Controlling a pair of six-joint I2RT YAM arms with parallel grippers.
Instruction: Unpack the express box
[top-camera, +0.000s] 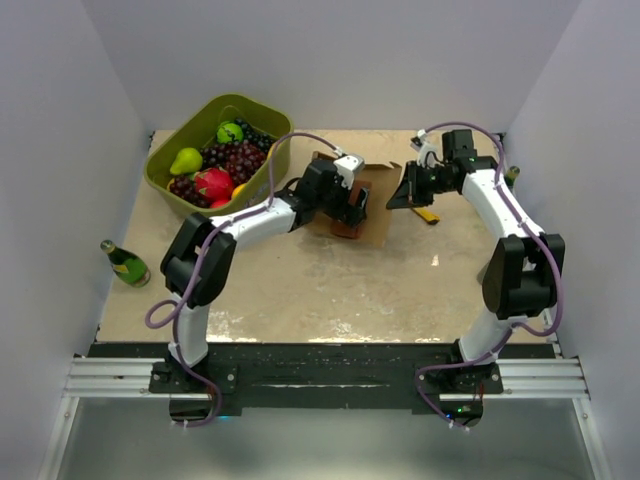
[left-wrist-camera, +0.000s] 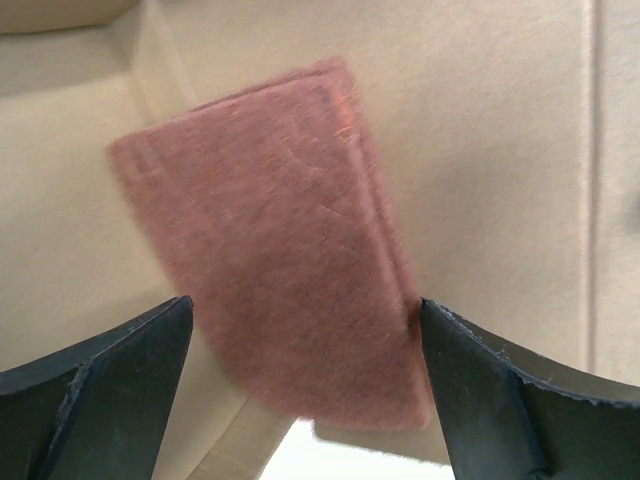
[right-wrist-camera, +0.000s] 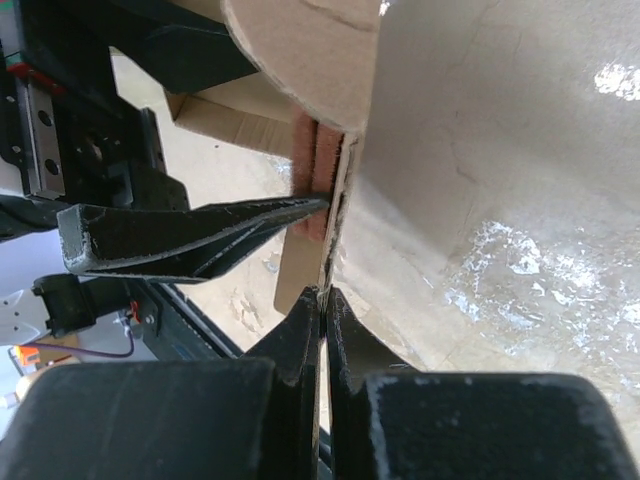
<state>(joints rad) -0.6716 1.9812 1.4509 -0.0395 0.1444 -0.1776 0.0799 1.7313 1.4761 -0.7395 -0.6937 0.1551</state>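
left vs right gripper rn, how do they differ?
The left gripper has its fingers spread wide; the right gripper has them pinched nearly together. The left brackets the reddish pad at both side edges, firm clamp unclear; the right is shut on a thin flap of the express box. Shared: dark fingers, both at the same box.

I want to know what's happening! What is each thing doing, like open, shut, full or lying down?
express box, open, flaps spread
reddish pad, held up on edge against a flap
left gripper, open around the reddish pad
right gripper, shut on a box flap
fruit tub, full of fruit
green bottle, lying on its side
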